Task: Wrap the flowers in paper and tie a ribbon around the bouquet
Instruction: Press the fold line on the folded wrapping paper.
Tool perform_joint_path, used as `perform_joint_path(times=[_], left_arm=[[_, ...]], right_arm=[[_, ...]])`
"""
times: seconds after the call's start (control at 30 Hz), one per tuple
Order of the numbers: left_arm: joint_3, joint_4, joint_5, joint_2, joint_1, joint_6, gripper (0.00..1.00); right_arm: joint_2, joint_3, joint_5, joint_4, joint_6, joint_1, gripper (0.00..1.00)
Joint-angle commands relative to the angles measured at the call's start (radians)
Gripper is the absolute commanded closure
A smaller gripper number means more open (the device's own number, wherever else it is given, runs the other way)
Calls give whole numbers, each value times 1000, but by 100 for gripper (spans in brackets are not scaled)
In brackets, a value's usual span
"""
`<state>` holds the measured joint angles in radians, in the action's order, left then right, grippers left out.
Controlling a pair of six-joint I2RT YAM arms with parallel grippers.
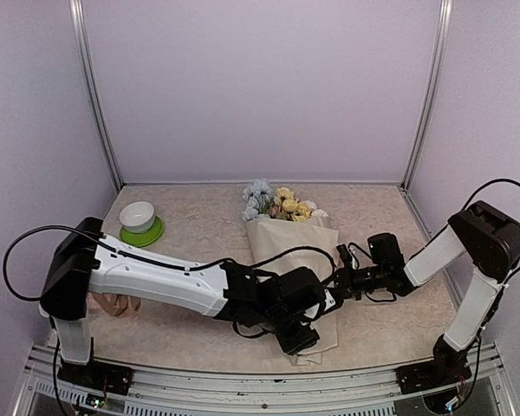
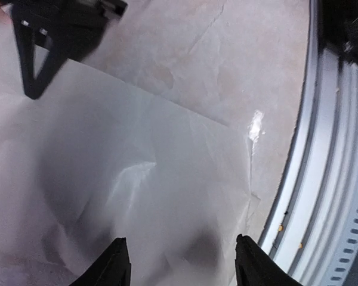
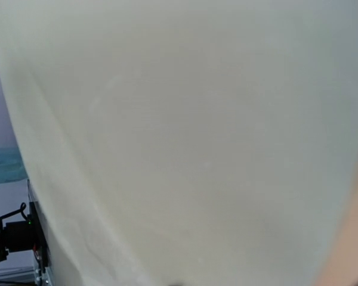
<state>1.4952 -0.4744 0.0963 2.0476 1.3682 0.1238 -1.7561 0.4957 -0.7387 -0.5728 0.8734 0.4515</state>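
1. The paper (image 1: 282, 234) is shown as thin, matt and beige, marked with creases and soft crinkles.
2. The tabletop (image 1: 199, 221) is finished in matt, marbled cream.
3. The rail (image 2: 328, 179) is made of ribbed metal with a dull sheen.
4. The arm casing (image 1: 156, 276) is moulded in smooth white plastic.
5. The bowl (image 1: 137, 215) is finished smooth and white.

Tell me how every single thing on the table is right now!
flowers: lying flat, blooms sticking out of the paper.
paper: loosely folded around them, untied.
ribbon: loose by the left arm, unused.
bowl: upright on the green plate.
left end effector: open above the paper.
right end effector: shut on the paper's edge.
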Motion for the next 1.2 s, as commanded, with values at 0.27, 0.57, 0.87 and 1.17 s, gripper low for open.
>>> perform_joint_path(times=[0.27,0.57,0.87,1.17], left_arm=[[-28,-123,-100,1,-17,-28,71],[-39,-180,-207,45,62,-56,74],[-25,-48,-149,-63,69,-80,68],[245,-183,-88,202,46,-92,77]], right_arm=[[50,12,28,83,-23,15,100],[50,11,35,76,-18,16,100],[58,13,37,80,-19,21,100],[67,9,40,79,-18,28,100]])
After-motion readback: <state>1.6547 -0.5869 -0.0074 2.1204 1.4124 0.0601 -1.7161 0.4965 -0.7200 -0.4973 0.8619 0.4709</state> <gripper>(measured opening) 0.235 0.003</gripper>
